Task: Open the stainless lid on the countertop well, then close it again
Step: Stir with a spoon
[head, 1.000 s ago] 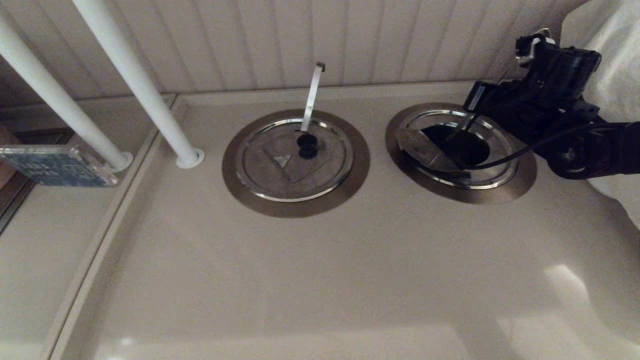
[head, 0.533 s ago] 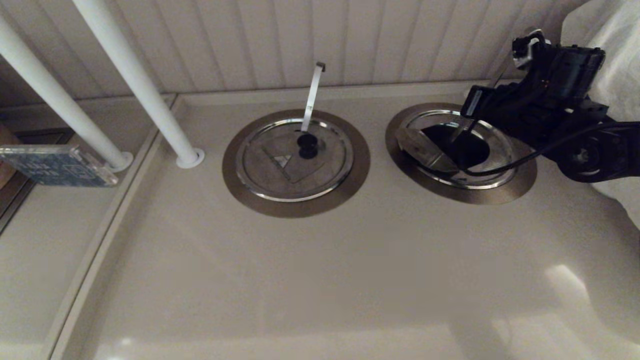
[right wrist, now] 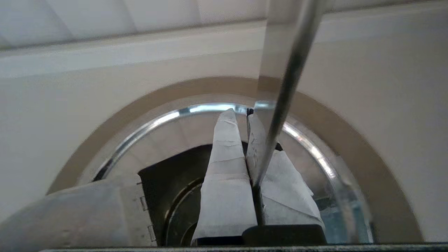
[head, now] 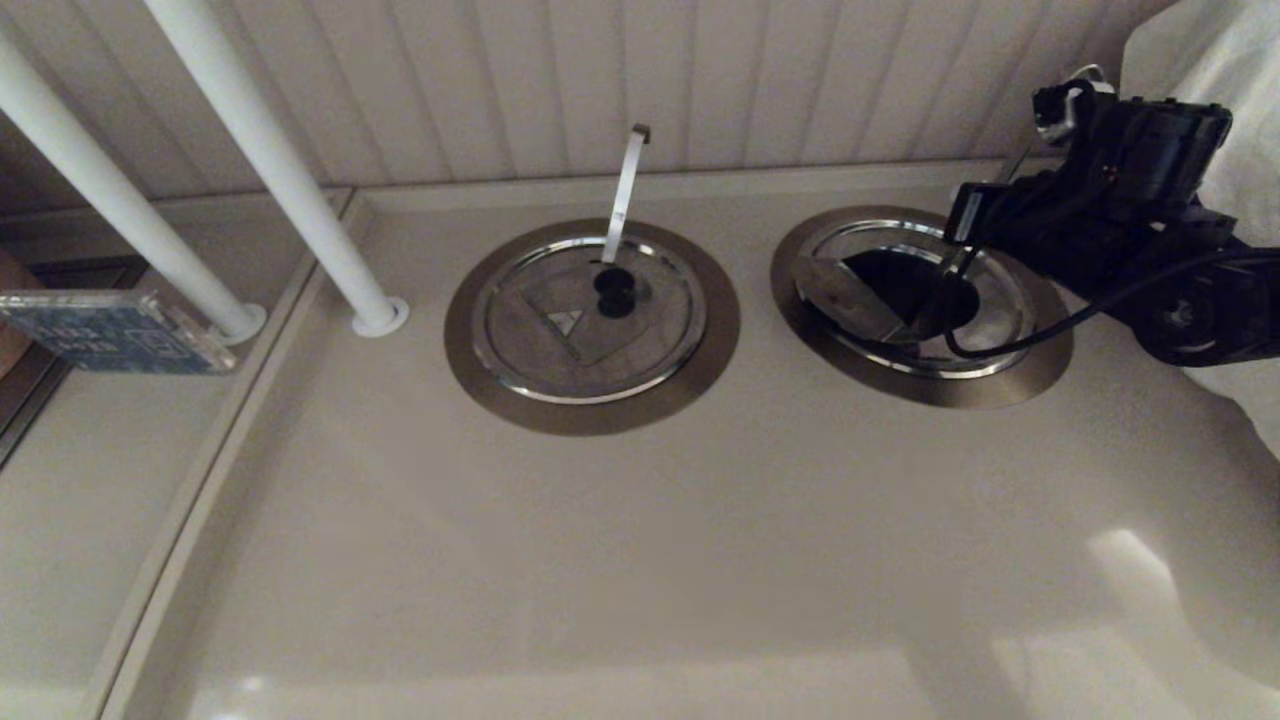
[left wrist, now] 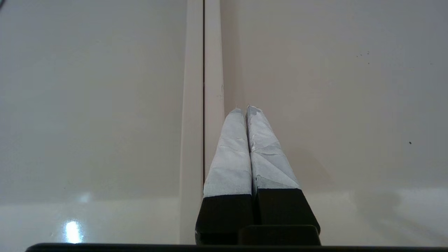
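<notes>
The stainless lid [head: 1000,300] sits in the right-hand countertop well, inside its bronze-grey collar [head: 1040,372]. Its wedge flap [head: 838,292] is lifted and folded toward the left, leaving a dark opening [head: 895,280] into the well. My right gripper [head: 958,262] hangs over the lid's right half, shut on the leaning steel strip [right wrist: 280,112], which runs up between the taped fingers [right wrist: 224,164]. The right wrist view shows the raised flap [right wrist: 87,210] with its hinges and the shiny inner rim [right wrist: 196,109]. My left gripper [left wrist: 245,109] is shut and empty over a countertop seam, outside the head view.
The twin lid [head: 560,325] lies shut in the middle well, its near-upright strip [head: 625,190] meeting the black knob [head: 614,290]. Two white poles [head: 270,160] stand at the left beside a blue board [head: 110,332]. White cloth [head: 1220,60] hangs behind my right arm.
My right gripper has shifted to the right and slightly lower, carrying the strip with it. The flap stays lifted. The twin lid has not moved.
</notes>
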Controlling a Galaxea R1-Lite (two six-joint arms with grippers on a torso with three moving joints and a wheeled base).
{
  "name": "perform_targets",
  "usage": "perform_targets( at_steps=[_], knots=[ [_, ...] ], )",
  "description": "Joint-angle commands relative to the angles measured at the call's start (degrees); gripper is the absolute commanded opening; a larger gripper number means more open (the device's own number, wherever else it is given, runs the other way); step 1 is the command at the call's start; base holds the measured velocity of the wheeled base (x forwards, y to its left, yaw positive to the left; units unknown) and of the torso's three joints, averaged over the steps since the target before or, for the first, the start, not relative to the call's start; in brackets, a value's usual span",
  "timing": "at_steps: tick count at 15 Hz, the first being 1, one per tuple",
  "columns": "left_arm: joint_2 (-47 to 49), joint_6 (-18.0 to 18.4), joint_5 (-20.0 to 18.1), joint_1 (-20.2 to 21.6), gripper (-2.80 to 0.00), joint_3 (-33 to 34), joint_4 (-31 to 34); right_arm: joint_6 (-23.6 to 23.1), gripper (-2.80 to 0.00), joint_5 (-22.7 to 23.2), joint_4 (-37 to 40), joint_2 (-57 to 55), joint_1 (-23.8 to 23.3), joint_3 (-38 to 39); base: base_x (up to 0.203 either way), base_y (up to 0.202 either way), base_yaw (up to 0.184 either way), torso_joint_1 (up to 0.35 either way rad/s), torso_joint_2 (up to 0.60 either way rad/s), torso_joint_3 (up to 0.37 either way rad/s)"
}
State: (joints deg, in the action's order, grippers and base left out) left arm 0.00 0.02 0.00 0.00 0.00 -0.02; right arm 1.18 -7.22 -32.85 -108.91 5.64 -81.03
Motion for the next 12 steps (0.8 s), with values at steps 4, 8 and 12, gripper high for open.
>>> perform_targets(
  at_steps=[4, 8, 12],
  knots=[
    [0.0, 0.1, 0.0, 0.0, -2.8, 0.0, -0.1, 0.1, -2.8, -3.6, -0.4, -5.6, -0.1, -4.0, 0.0, 0.0, 0.0, 0.0, 0.0, 0.0],
    [0.0, 0.1, 0.0, 0.0, -2.8, 0.0, -0.1, 0.8, -2.8, -5.8, -0.7, -8.0, -0.4, -7.6, 0.0, 0.0, 0.0, 0.0, 0.0, 0.0],
    [0.0, 0.1, 0.0, 0.0, -2.8, 0.0, -0.1, 4.4, -2.8, -5.8, -0.3, -8.9, -0.3, -9.6, 0.0, 0.0, 0.0, 0.0, 0.0, 0.0]
  ],
)
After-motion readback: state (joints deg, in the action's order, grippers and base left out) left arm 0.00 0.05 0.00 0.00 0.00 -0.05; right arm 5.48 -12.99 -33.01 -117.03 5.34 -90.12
